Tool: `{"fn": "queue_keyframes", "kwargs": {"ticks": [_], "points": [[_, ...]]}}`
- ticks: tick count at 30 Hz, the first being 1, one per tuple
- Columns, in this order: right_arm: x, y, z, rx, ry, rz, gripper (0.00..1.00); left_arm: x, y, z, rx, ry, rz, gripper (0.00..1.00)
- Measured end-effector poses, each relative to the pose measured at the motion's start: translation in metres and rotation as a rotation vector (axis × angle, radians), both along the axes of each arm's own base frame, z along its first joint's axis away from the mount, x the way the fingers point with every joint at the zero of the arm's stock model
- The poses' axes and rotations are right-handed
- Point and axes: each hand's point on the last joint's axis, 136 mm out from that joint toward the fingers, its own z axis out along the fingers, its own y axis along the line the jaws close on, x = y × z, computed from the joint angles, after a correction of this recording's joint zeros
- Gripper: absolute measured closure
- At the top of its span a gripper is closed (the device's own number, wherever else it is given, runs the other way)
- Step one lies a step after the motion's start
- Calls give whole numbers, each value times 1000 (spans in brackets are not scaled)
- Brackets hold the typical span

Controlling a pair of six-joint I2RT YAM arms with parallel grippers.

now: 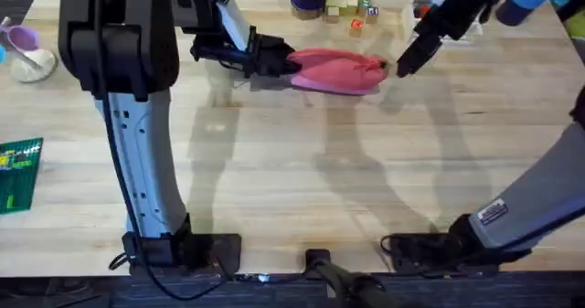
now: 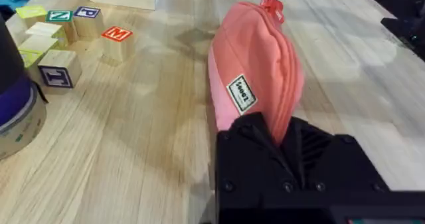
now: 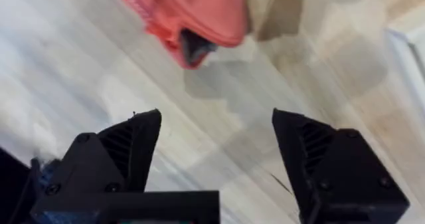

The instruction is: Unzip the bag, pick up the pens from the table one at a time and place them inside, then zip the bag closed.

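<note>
The bag (image 1: 336, 71) lies on the far middle of the bench (image 1: 302, 180), its long axis running roughly side to side in the overhead view, one end toward the left arm and the other, with the zipper pull, toward the right arm. The left hand (image 1: 279, 61) is pinching the near end of the bag; in the left wrist view the pink fabric runs straight into its black fingers (image 2: 292, 164) and the zipper line (image 2: 287, 64) along the top looks drawn shut for most of its length. The right hand (image 3: 216, 157) hangs with its 2 fingers spread wide, just beside the far end of the bag (image 3: 189, 18), touching nothing; a small dark gap there may be the last bit of the zipper opening, though that is hard to tell. No pens can be made out on the bench, so they are probably already inside, and the job seems near its close: what is left, by this reading, is to finish pulling the zipper shut and let go. Lettered wooden blocks (image 2: 56, 44) stand near the bag, apart from it.
</note>
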Motion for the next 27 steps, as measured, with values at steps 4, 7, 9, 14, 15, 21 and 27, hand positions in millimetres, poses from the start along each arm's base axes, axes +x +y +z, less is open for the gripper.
{"fn": "queue_keyframes", "kwargs": {"ticks": [4, 7, 9, 14, 15, 21, 27], "points": [[-9, 21, 1, 25, 27, 45, 7, 0, 0, 0, 0, -1, 0, 936], [-11, 37, 4, 61, 22, 78, 6, 0, 0, 0, 0, -1, 0, 710], [-12, 46, 11, 86, 0, 101, 6, 0, 0, 0, -1, -1, 0, 491], [-19, 55, 48, 138, -100, 121, 6, 0, 0, 0, -1, -1, 0, 11], [-22, 56, 55, 143, -117, 121, 6, 0, 0, 0, -1, -1, 0, 10], [-35, 56, 83, 161, -181, 120, 6, 0, 0, 0, -1, -1, 0, 8], [-41, 54, 98, 155, -229, 122, 6, -3, 0, -2, 18, 21, -5, 6]]}}
